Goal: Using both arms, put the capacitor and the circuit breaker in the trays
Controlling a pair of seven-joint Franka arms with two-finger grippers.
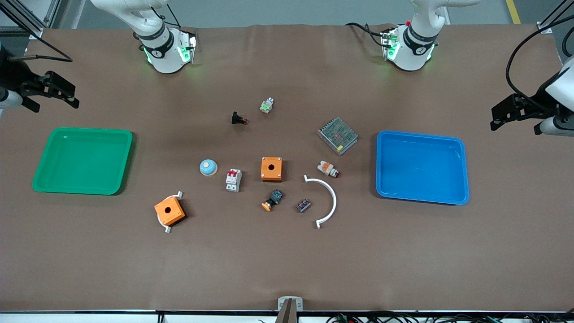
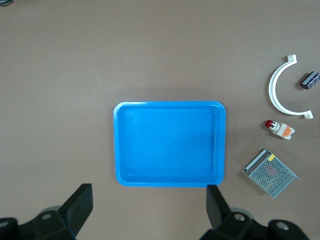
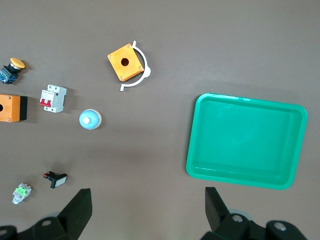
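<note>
Both arms wait with jaws wide and empty — left gripper (image 1: 522, 117) near the blue tray (image 1: 457, 172), right gripper (image 1: 50, 93) near the green tray (image 1: 121, 163) — while the capacitor (image 1: 303, 205), beside the orange-capped button (image 1: 272, 200), and the circuit breaker (image 1: 233, 180), mid-table, risk being confused with lookalike neighbours.

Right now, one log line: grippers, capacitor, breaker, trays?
left gripper open over blue tray | right gripper open near green tray | capacitor, circuit breaker on table, untouched

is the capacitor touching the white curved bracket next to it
Apart. The front view shows bare table between the capacitor and the white curved bracket; the left wrist view shows the same gap.
</note>
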